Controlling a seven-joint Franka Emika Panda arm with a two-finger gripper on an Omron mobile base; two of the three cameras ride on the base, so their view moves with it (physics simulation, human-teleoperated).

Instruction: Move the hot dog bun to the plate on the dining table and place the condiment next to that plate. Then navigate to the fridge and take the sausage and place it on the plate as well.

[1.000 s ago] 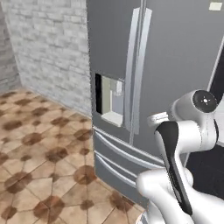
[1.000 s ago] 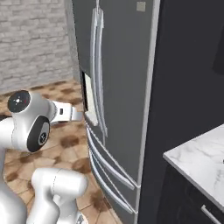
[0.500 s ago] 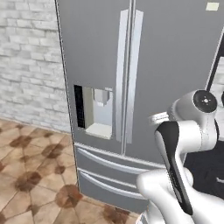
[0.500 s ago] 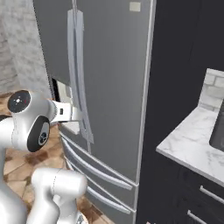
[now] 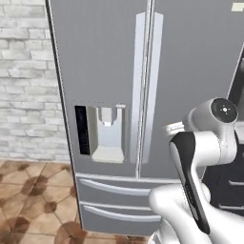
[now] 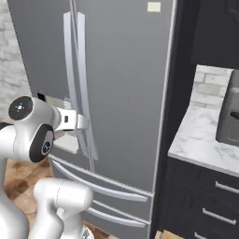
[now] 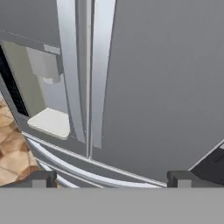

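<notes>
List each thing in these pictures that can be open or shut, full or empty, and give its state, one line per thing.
fridge: both doors shut, handles untouched.
fridge bottom drawers: both shut.
water dispenser: empty alcove, nothing under the spout.
hand: open, holding nothing, facing the fridge doors.
cabinet drawers: shut.

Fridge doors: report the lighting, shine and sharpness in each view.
Left base view: fridge evenly lit, handles paler, no harsh glare. Right base view: soft sheen on the handles, dark cabinets beside. Hand view: slightly soft; open gripper fingertips dark.
</notes>
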